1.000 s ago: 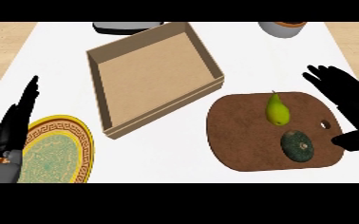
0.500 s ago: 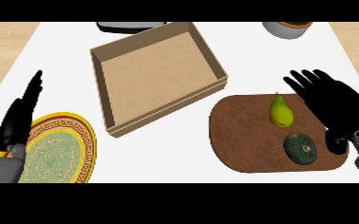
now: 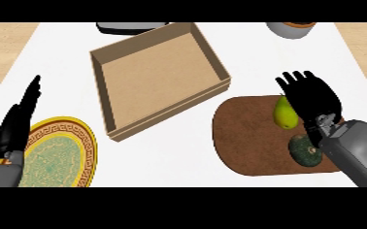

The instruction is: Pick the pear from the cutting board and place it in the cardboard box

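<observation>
Your right hand (image 3: 309, 97), fingers spread, holds nothing | pear (image 3: 285, 113) just left, apparently touching, long axis toward the back of the table.

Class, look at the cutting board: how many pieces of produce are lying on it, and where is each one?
2. The pear lies near the cutting board's upper right, beside the right hand. A dark green squash lies just below it. The arm may hide more.

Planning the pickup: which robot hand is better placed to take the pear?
Right. The right robot hand hangs open just beside the pear on the cutting board; the left robot hand rests far off by the plate.
</observation>
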Robot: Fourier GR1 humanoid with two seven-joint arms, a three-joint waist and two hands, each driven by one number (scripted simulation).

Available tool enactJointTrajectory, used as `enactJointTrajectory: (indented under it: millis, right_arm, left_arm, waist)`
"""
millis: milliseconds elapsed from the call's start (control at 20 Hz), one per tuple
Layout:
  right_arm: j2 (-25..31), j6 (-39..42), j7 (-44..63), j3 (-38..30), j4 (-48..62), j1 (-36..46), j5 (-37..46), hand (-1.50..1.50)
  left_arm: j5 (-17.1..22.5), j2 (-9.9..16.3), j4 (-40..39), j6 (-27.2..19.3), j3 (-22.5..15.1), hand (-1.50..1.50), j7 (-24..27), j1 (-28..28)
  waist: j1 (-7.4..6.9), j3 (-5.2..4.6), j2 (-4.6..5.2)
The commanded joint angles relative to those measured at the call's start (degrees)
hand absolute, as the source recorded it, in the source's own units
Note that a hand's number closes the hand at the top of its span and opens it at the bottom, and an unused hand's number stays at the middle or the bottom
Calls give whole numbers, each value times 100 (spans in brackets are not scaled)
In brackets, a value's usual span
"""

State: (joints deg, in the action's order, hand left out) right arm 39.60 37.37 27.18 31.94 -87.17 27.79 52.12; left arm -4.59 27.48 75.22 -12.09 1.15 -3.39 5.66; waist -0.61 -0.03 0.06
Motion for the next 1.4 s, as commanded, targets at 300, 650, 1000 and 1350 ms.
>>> enactJointTrajectory:
  millis: [300, 650, 1000, 1350]
  right_arm:
    - [-787, 236, -194, -178, 321, -101, 949, -150]
    - [-1172, 282, -759, -509, 595, -81, 1133, -150]
    - [-1691, 205, -977, -476, 800, -108, 1624, -150]
    - [-1680, 414, -714, -467, 894, -365, 2166, -150]
  left_arm:
    - [-138, -105, -279, 369, 366, 0, 34, 211]
    - [-437, -433, -187, 248, 374, 0, 129, 71]
    - [-564, -433, 66, 394, 555, 0, -167, 178]
    - [-681, -451, 241, 522, 625, 0, -173, 100]
  waist:
    - [62, 2, -7]
    - [57, 2, -4]
    - [41, 3, -3]
    - [41, 3, -4]
